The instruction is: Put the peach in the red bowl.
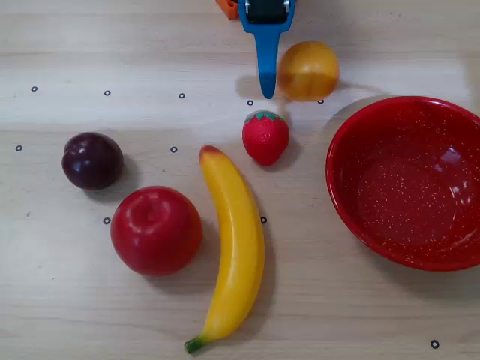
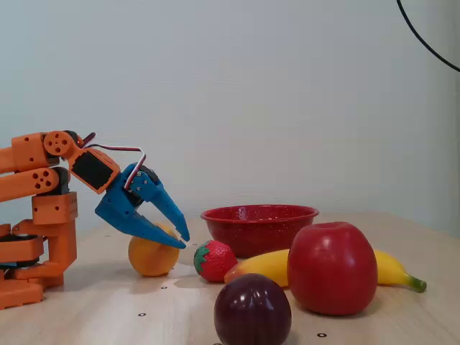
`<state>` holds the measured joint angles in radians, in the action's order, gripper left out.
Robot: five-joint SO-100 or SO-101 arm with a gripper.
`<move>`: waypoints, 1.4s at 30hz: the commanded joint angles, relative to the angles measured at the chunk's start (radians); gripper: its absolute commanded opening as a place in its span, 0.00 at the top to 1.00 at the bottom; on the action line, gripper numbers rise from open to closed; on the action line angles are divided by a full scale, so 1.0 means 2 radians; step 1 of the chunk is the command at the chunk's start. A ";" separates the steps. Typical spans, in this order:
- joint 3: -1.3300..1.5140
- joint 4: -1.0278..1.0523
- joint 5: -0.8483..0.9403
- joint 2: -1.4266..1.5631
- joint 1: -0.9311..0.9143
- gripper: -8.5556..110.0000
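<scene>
Peach status: round smooth yellow-orange toy peach (image 2: pixel 152 259) sits on the pale wood-grain table (image 1: pixel 90 315), not lifted; in the overhead view it's up-left of the large glossy speckled red bowl (image 1: pixel 352 217), well outside it.
Near row (fixed view): dark purple plum (image 2: pixel 252 310) and big glossy red apple (image 2: pixel 332 268) are in front, far from the peach on the bowl-less side, likely just distractors.
Middle: long yellow plastic banana (image 1: pixel 234 247) lies left of the bowl; small red toy strawberry (image 1: pixel 265 137) sits just beside the peach, between it and the banana tip.
Gripper: blue two-finger gripper (image 2: pixel 181 238) on the orange printed arm (image 2: pixel 39 208) angles down beside the peach; fingertips nearly together, nothing clamped.
Why: not yet the pre-grasp pose, both fingers on the same side of the peach.
Risk: strawberry is close, so a finger could nudge it.
Far: bowl is empty, open path from peach to rim.
</scene>
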<state>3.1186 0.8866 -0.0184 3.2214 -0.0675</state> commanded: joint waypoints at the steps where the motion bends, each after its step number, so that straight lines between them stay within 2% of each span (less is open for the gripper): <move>1: 0.000 -0.003 -0.001 0.004 -0.006 0.93; 34: 0.000 -0.003 -0.037 0.003 -0.031 0.93; 42: -0.033 -0.075 -0.063 -0.059 -0.022 0.93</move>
<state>3.0879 0.7777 -0.1135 3.1431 -0.1181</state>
